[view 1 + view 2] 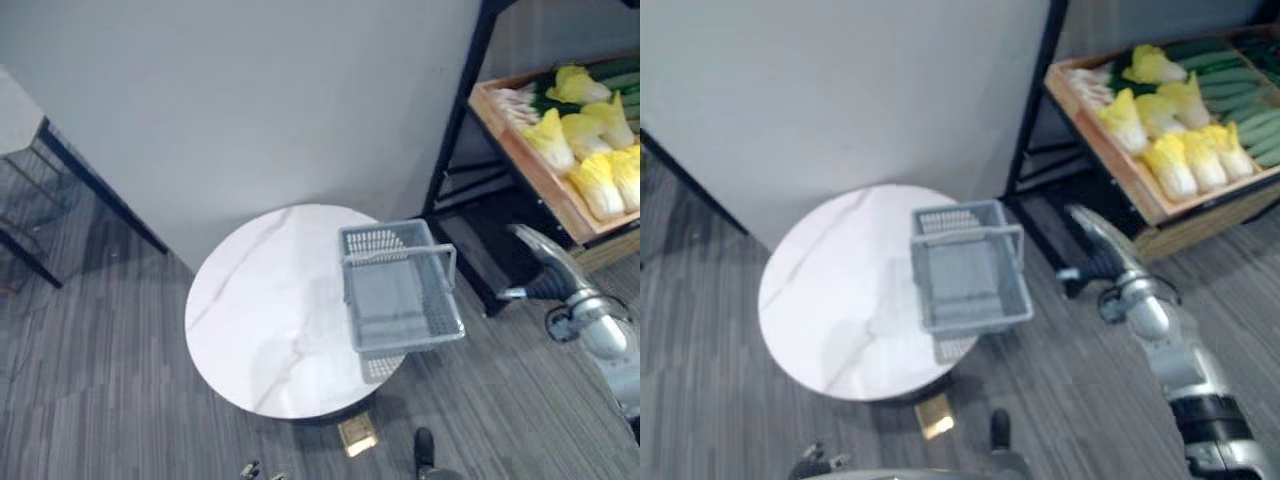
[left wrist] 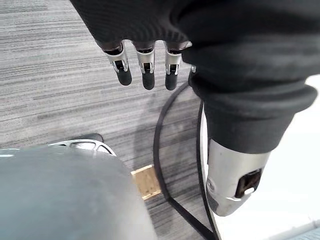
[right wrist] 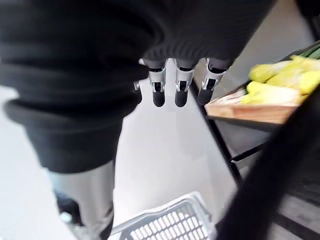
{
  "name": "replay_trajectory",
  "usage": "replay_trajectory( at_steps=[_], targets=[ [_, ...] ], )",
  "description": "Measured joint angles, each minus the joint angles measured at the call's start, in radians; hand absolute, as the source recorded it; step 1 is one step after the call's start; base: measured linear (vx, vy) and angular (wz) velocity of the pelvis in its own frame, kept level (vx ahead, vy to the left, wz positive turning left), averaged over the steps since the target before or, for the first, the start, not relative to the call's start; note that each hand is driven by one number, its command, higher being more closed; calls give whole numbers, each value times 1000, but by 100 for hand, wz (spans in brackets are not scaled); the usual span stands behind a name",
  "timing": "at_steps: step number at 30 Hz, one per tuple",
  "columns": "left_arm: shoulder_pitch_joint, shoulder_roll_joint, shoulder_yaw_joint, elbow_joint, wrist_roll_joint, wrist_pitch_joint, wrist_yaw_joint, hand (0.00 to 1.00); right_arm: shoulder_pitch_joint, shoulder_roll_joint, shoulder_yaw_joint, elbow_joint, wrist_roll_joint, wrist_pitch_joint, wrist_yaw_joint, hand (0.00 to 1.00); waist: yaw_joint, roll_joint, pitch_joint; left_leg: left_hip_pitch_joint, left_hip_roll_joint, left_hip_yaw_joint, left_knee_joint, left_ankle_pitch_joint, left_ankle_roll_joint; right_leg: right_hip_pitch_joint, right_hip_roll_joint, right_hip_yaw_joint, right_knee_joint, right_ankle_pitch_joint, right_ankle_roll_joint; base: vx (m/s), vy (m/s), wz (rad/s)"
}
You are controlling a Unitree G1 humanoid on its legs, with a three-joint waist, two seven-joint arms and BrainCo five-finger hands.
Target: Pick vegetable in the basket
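A grey basket point(image 1: 400, 290) sat on a round white table point(image 1: 260, 310). Yellow cabbages point(image 1: 590, 150) lay in a wooden crate point(image 1: 530, 165) right of the basket, apart from it. The right hand point(image 3: 159, 90) hung between them, fingers straight, holding nothing; the left hand point(image 2: 145, 70) was likewise slack and bare.

Head cams overhead, sharing basket point(image 1: 400, 300).

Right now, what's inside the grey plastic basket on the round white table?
Nothing: the grey plastic basket has a bare floor, no vegetable in it. Its handle covers a thin strip. Yellow cabbages lie in the wooden tray.
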Motion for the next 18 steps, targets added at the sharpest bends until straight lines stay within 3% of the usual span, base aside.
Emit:
replay_trajectory(
  at_steps=[9,16,17,18],
  targets=[
    [-9,3,-1,0,-10,1,14,0,-269,-13,201,186,-27,7,3,0,49,-7,66,-83,-4,-80,28,8,13,-51,-13,-33,25,3,-4,-59,-44,17],
    [-28,1,2,-1,-46,-1,35,0,-403,-10,269,309,-40,29,-2,0,56,-7,116,-121,-7,-120,34,14,17,-74,-16,-50,27,6,-8,-30,-34,10],
    [-37,0,3,-1,-59,-1,42,0,-478,-10,269,386,-40,59,-8,0,57,-6,139,-137,-7,-142,34,14,17,-83,-18,-57,27,6,-9,29,-29,14],
    [-42,0,3,-1,-59,-1,43,0,-489,-10,269,389,-40,60,-10,0,58,-5,145,-137,-7,-153,34,14,17,-83,-18,-57,27,6,-9,40,-21,18]
  ],
)
